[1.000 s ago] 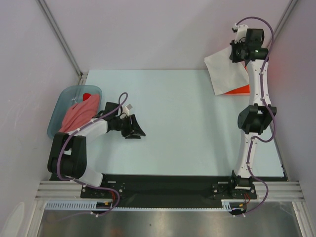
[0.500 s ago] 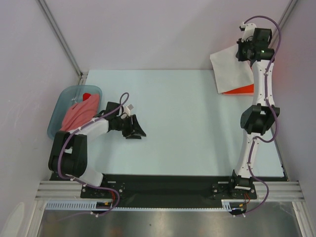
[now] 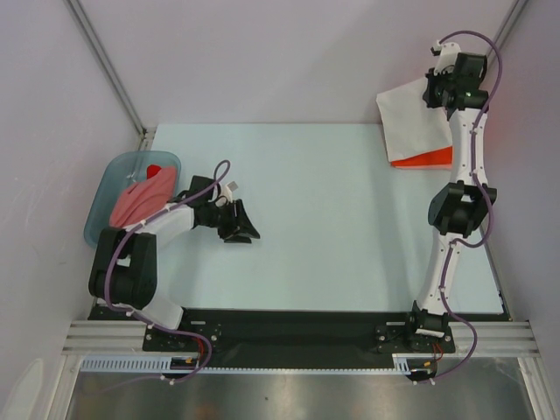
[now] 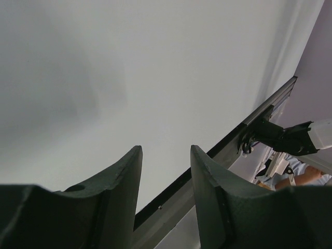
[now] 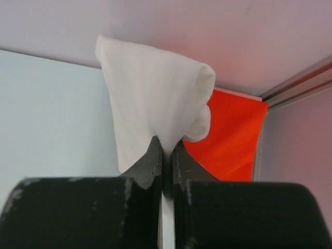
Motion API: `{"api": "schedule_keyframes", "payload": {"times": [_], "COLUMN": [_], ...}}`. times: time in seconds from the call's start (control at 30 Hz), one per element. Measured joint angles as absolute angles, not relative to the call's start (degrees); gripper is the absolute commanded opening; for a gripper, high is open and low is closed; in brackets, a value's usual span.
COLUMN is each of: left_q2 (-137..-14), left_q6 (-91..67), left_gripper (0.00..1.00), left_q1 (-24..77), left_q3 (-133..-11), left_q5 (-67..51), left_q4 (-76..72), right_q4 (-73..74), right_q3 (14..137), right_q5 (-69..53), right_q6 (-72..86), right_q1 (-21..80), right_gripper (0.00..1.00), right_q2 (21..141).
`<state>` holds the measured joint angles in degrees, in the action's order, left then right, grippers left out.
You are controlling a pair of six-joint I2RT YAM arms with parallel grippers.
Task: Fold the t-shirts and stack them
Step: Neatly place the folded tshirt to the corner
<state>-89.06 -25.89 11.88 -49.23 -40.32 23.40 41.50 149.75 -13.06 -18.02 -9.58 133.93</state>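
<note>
My right gripper (image 3: 435, 90) is shut on the white t-shirt (image 3: 409, 122) and holds it up at the table's far right corner; in the right wrist view (image 5: 167, 148) the cloth (image 5: 155, 98) hangs from the pinched jaws. Under it lies a bright orange-red t-shirt (image 3: 429, 158), also in the right wrist view (image 5: 231, 140). Salmon-pink t-shirts (image 3: 140, 199) with a bit of red (image 3: 154, 170) lie in the basin at the left. My left gripper (image 3: 245, 233) is open and empty, low over the table left of centre; its fingers (image 4: 116, 181) show only bare table.
A blue-grey plastic basin (image 3: 107, 192) sits at the table's left edge. Walls close off the back and both sides. A black rail (image 3: 297, 324) runs along the table's near edge by the arm bases.
My right gripper has carried the white t-shirt further back and to the right, over the orange-red one. The left arm has barely shifted.
</note>
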Motion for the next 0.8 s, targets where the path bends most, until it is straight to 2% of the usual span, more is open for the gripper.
{"api": "schedule_keyframes", "payload": {"times": [0.8], "left_q2": [-93.97], "left_q6": [-26.13], "left_gripper": [0.47], "left_q1": [14.41], "left_q3": [-53.06], "left_q5": [-40.21], "left_q4": [24.45], "right_q4": [34.65], "right_q3": [149.56], "right_q5": [-14.46], "right_q6": [-17.21], "right_q1": [-13.45], "right_gripper": [0.00], "right_q2": [140.64]}}
